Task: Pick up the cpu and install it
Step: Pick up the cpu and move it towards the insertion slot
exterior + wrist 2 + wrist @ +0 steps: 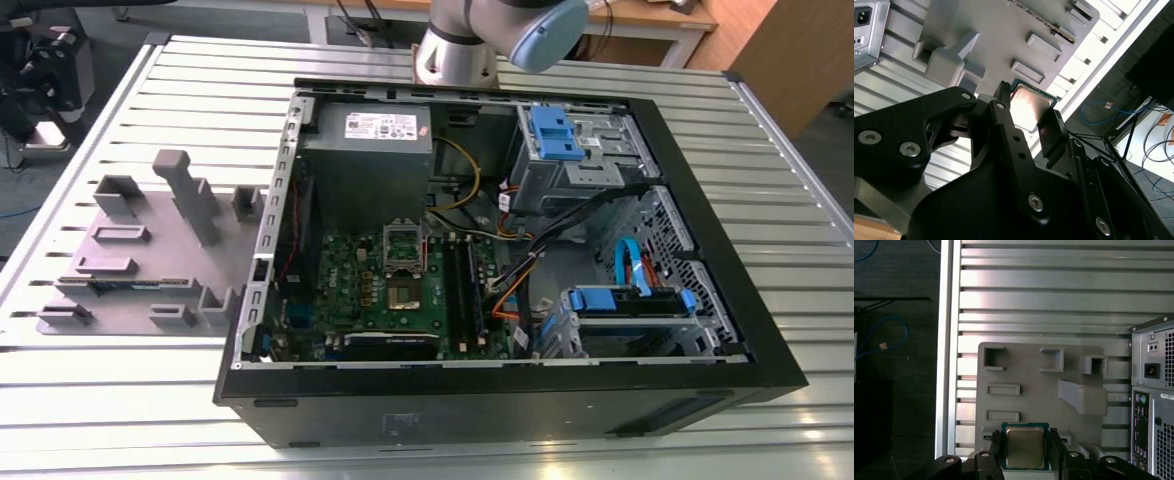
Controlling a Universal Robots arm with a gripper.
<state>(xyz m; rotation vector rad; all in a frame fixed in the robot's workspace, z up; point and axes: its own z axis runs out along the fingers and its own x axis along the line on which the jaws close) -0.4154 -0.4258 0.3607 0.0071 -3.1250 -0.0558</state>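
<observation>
One cpu [1025,450], square so no long axis, lies flat with its pale metal top towards the first wrist view. It is clamped at two opposite edges between the two fingers [996,447] of the one gripper [1024,439]. It sits over one grey holder plate [1074,365], with one open PC case [747,330] beside the plate on the slatted table [1054,290].

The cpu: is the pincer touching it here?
Touching. In the first wrist view the pincer has its fingers flush against two opposite edges of the cpu, no gap.

Open PC case [507,400], grey holder block [134,270], slatted table [107,400]
</observation>
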